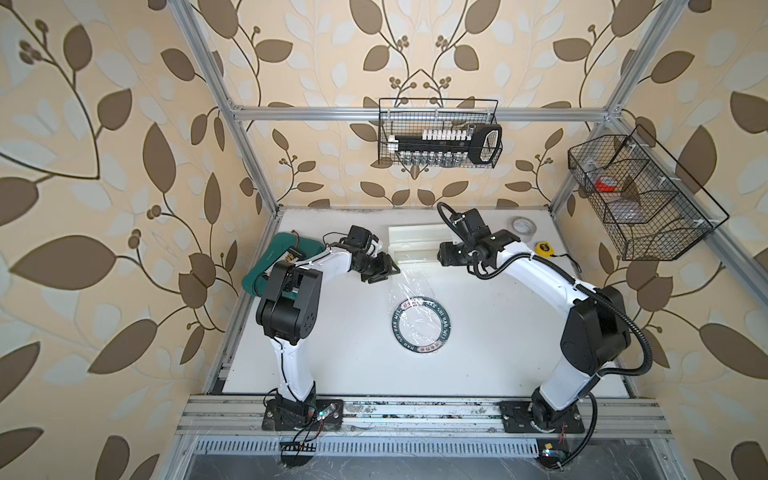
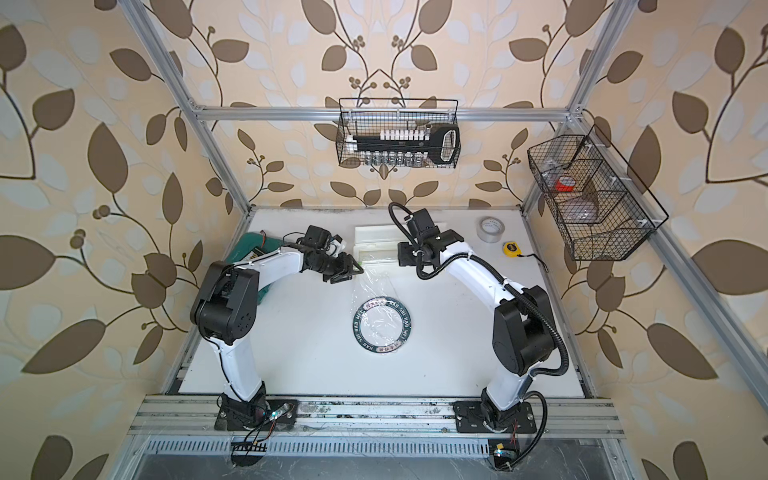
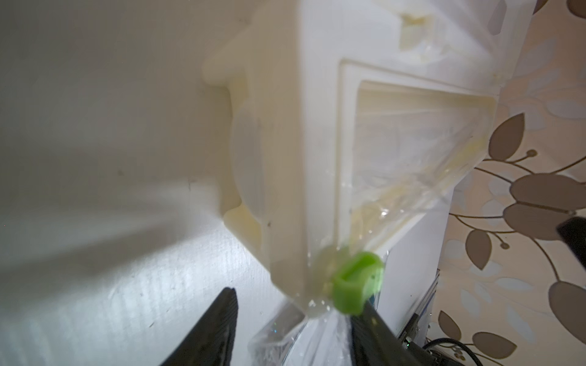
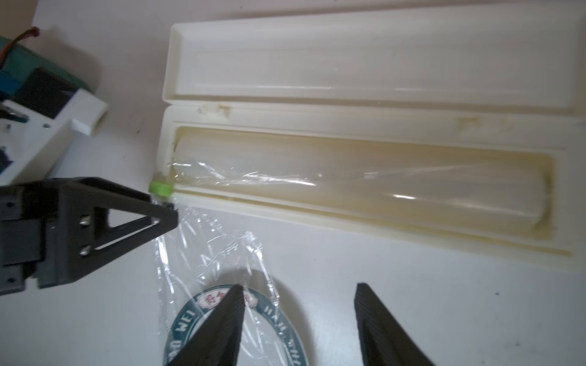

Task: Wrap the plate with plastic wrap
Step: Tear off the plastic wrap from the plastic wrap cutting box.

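Observation:
The plate [image 1: 395,327], white with a dark lettered rim, lies mid-table in both top views [image 2: 358,326]. Crinkly plastic wrap [image 4: 215,250] runs from the open white dispenser box [image 4: 348,158] down over part of the plate [image 4: 190,317]. My left gripper [image 3: 296,304] is open at the box's end. The wrap [image 3: 317,342] passes loosely between its jaws, and the green tab [image 3: 356,285] sits against one finger. My right gripper [image 4: 299,286] is open above the table near the plate's rim, with nothing between its jaws. One of its fingertips [image 4: 236,294] hovers over the wrap's edge.
A grey tape roll [image 1: 524,229] and a yellow tape measure [image 1: 543,248] lie at the back right. A green case [image 1: 286,253] sits behind the left arm. Wire baskets hang on the back rail [image 1: 440,137] and the right rail [image 1: 636,199].

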Controlling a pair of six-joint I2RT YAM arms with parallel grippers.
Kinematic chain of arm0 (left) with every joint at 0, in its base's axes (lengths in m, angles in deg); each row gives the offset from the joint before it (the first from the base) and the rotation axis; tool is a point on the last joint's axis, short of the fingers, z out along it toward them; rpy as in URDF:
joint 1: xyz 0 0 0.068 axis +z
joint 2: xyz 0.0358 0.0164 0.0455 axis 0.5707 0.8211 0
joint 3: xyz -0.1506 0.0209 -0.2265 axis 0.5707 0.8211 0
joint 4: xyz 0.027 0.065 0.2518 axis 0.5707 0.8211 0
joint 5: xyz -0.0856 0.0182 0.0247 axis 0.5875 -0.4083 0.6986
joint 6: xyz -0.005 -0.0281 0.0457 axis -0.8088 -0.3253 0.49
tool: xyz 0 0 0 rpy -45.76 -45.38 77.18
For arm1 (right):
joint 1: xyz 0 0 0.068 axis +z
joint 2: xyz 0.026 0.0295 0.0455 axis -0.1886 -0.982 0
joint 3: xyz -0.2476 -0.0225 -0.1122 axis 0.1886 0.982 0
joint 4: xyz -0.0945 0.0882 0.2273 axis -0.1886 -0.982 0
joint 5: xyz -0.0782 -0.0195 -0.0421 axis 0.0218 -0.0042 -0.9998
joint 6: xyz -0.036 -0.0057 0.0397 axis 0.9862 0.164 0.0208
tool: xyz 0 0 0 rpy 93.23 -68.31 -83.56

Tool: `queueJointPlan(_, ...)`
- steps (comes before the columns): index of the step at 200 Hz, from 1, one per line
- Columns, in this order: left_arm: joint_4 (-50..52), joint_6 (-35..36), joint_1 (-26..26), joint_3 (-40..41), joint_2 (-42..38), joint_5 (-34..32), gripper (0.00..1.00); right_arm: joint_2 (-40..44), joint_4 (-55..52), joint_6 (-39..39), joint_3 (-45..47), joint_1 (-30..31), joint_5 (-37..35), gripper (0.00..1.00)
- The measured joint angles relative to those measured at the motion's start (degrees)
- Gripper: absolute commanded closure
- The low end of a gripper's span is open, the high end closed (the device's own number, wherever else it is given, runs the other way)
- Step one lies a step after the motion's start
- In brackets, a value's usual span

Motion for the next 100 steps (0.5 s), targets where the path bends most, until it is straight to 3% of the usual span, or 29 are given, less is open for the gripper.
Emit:
queueJointPlan(60, -8.39, -4.02, -0.5, 3.48, -0.2, 0.28, 0.63, -8.15, 8.28, -11.21, 0.26, -0.44, 12.94, 0.48)
queueJointPlan(100, -10.51, -4.13, -1.73, 3.69, -0.61, 0.55, 0.95, -10.21, 13.86, -17.38, 1.16, -0.44, 17.64, 0.54)
